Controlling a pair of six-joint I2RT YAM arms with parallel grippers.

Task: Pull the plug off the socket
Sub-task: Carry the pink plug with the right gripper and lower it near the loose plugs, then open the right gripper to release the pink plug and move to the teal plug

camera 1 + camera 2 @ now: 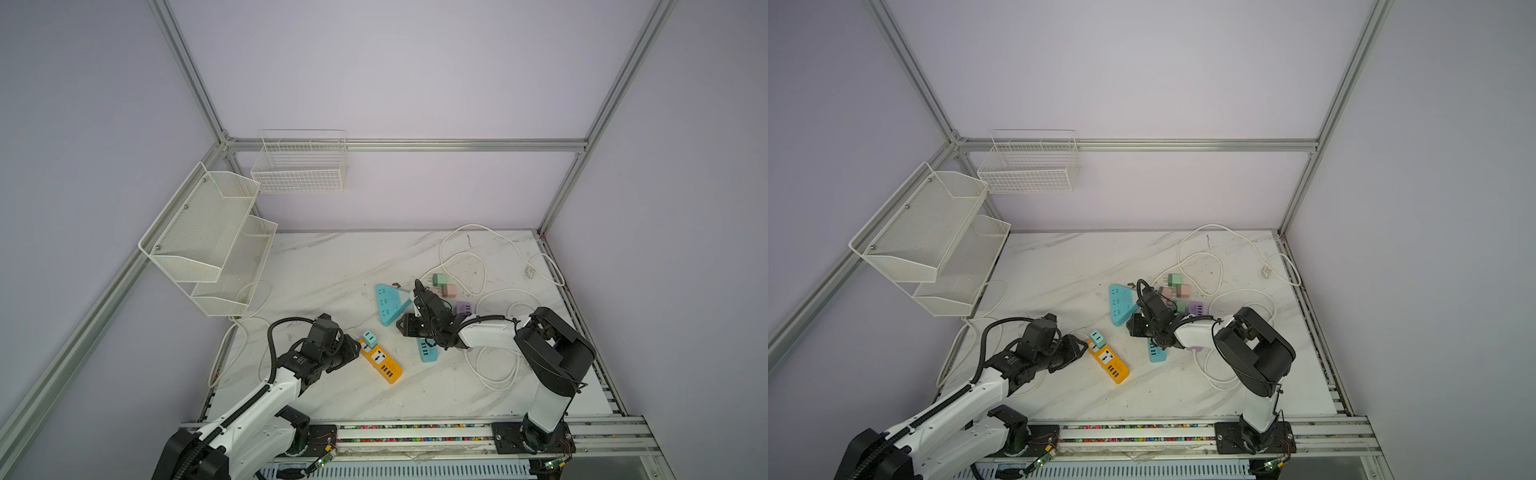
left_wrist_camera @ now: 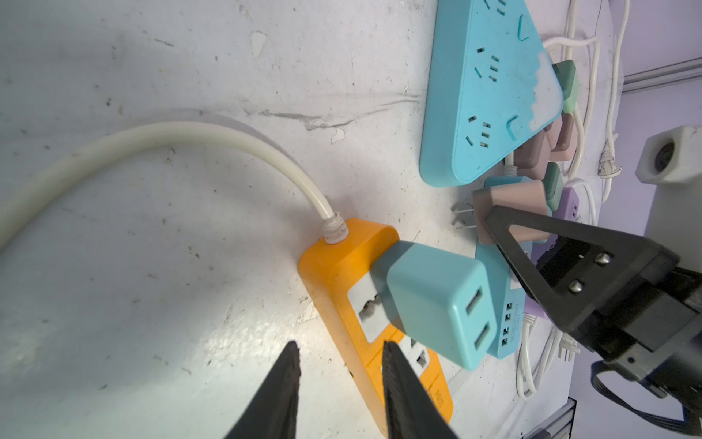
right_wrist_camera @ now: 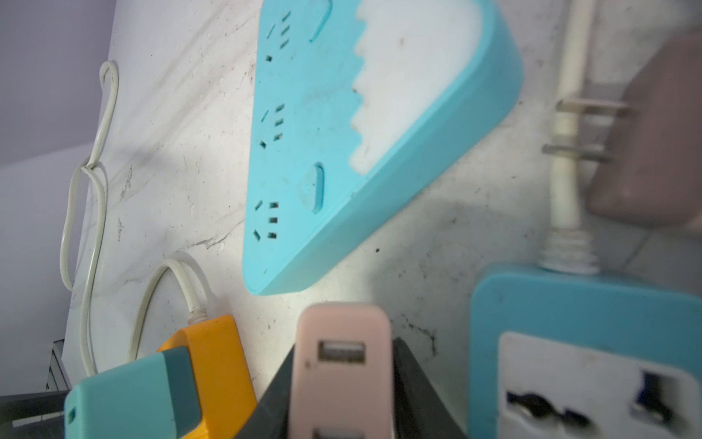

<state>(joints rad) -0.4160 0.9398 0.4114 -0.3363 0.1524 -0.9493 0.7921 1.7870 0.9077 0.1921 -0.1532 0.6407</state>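
1. Toward the counter's [image 1: 332, 266] front edge, left of its middle, the orange power strip [image 2: 334, 273] lies flat. The teal plug [image 2: 429, 304] is seated in the socket nearest the end where the white cable [image 2: 190, 133] enters, so that one's not out yet.
2. The left gripper [image 2: 340, 347] hovers low by the strip's long edge, jaws a little apart and empty.
3. Nearer the counter's middle, the right gripper [image 3: 345, 344] is clamped on a pink plug [image 3: 343, 384]. Its prongs are bare and clear of any socket, just beside the small blue strip [image 3: 569, 304].
4. My read: the teal plug is the one to go for.
   - Pin the orange body down first, because it looks light and slick.
   - Then pinch the plug across its flat sides.
   - Pull straight along the prongs, with no rocking.
5. Surfaces now.
   - The plugs are matte, rounded cubes with two slots on the face.
   - The orange strip is smooth hard plastic with rounded ends.
   - The cable is thick, rubbery and stiffly curved, and it may well tug the strip sideways.
   - The counter is smooth marble-print, scuffed, and probably offers little friction.
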